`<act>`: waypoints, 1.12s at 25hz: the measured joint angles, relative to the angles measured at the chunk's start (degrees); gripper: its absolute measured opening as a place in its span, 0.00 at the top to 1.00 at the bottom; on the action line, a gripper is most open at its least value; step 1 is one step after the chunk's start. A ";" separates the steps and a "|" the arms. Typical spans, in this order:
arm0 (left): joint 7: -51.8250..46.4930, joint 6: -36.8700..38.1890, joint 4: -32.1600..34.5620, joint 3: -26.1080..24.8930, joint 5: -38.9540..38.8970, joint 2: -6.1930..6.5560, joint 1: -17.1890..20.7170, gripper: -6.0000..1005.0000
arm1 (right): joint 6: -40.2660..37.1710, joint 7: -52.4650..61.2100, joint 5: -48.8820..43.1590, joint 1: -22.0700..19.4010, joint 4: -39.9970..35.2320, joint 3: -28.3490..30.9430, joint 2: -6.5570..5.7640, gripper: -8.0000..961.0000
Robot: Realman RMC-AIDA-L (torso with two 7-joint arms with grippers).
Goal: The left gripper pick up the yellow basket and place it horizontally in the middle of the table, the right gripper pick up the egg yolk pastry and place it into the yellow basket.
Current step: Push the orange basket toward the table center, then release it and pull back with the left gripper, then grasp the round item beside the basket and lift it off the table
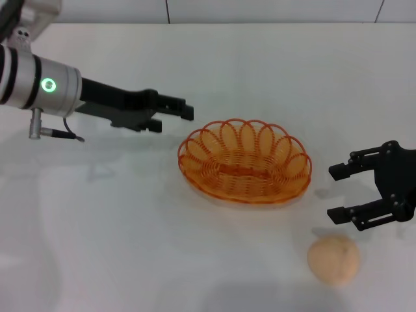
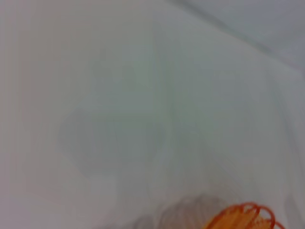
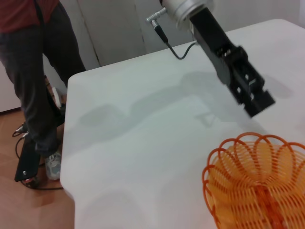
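The orange basket stands upright near the middle of the white table, and nothing is in it. It also shows in the right wrist view, and a bit of its rim shows in the left wrist view. My left gripper is open and empty. It hovers to the left of the basket, apart from it, and shows in the right wrist view. The egg yolk pastry lies on the table to the front right of the basket. My right gripper is open and empty, just behind the pastry and to the right of the basket.
A person in a red top and dark trousers stands on the wooden floor beside the table's edge. A black cable hangs from the left wrist.
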 joint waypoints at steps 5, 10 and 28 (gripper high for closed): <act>7.79 -2.94 2.15 -0.04 -2.99 0.42 1.55 0.12 | 0.54 0.05 0.00 -0.34 0.05 0.00 0.00 0.21; 20.43 -4.85 2.72 -0.43 -7.89 1.13 2.75 0.12 | 0.57 0.46 -0.42 -0.38 0.32 -0.16 0.00 0.21; 52.27 6.83 10.92 3.85 -7.89 -0.56 6.15 0.12 | 2.18 6.94 -8.29 0.12 -0.96 -4.09 0.09 0.22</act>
